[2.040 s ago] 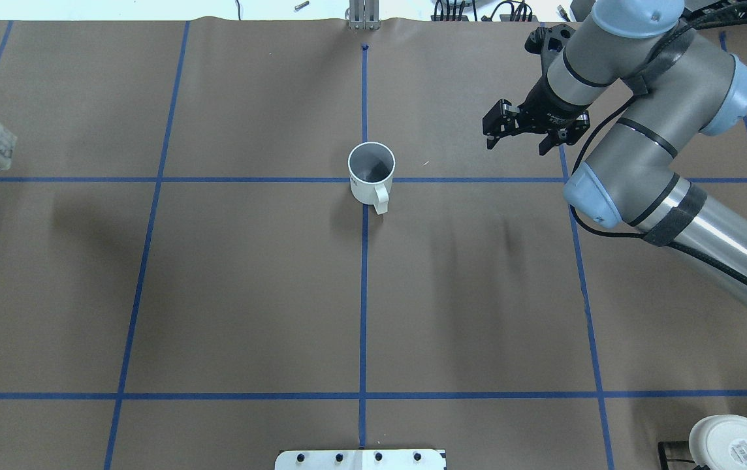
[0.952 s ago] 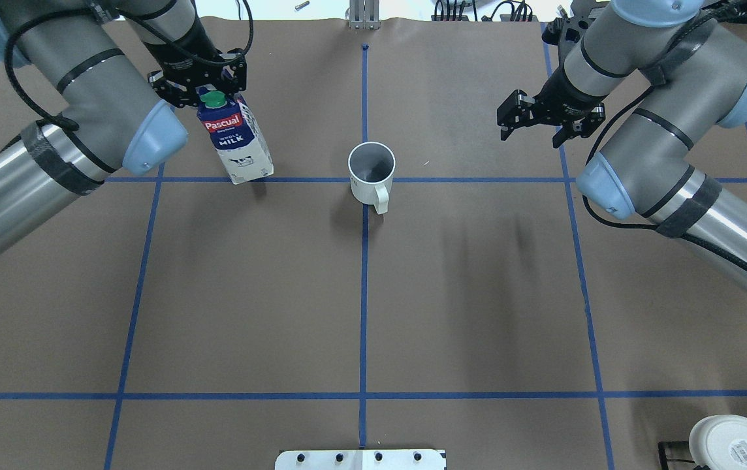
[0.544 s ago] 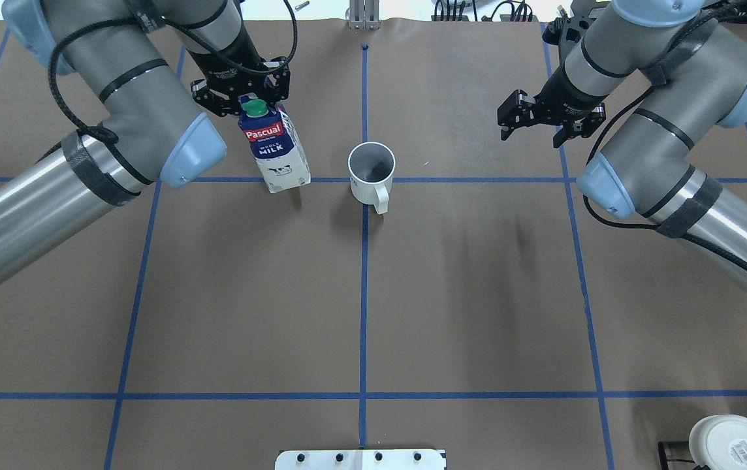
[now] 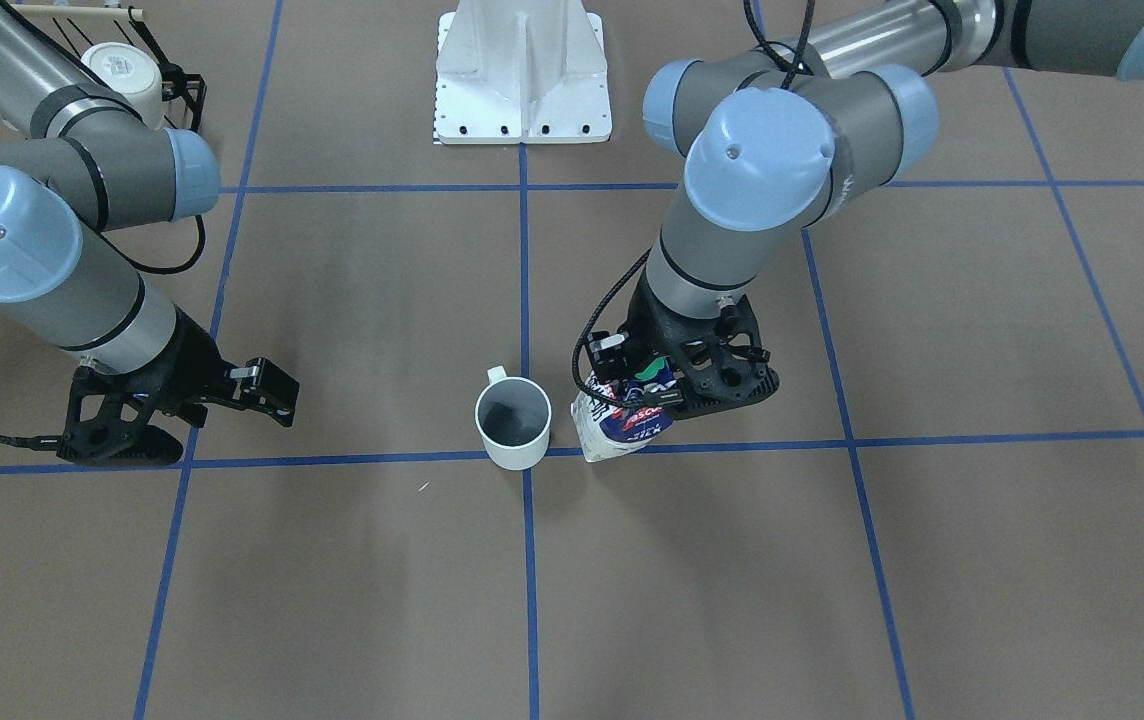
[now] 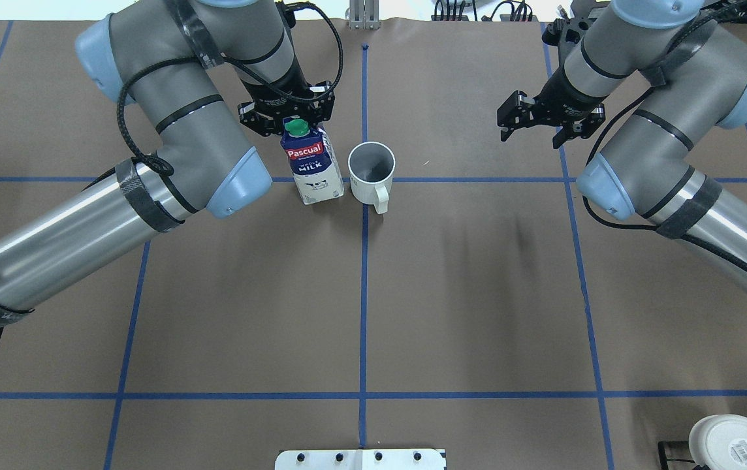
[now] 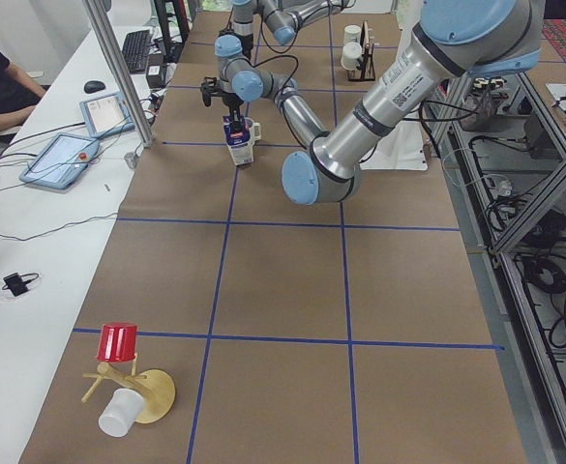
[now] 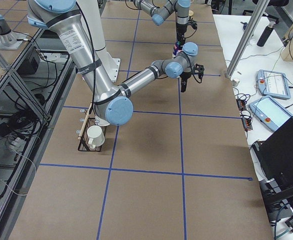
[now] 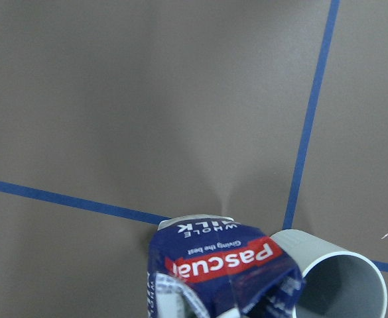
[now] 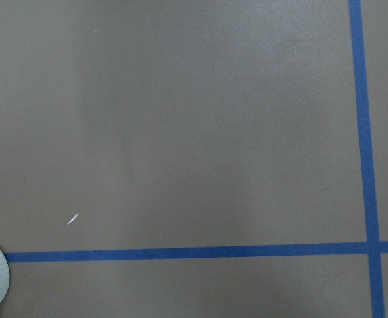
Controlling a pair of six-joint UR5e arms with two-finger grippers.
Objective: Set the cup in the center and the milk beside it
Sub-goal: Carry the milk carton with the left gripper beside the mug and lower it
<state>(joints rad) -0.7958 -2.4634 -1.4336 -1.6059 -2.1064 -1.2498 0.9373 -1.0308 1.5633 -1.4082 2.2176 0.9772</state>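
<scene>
Blue-and-white milk (image 5: 313, 171) held just beside the cup (image 5: 369, 175)
Left tool (image 5: 288, 123) pinches its top for placing by the centred cup; right tool (image 5: 531, 132) gapes empty, well apart.

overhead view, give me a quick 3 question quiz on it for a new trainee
1. True or false: the left gripper is shut on the top of the milk.
2. Fill in: the right gripper holds nothing and its jaws are ____.
3. The cup stands: A) upright on a crossing of the blue tape lines, with the milk close beside it; B) between the right gripper's jaws; C) tipped over on its side.

Key: 1 true. 2 open. 3 A.
</scene>
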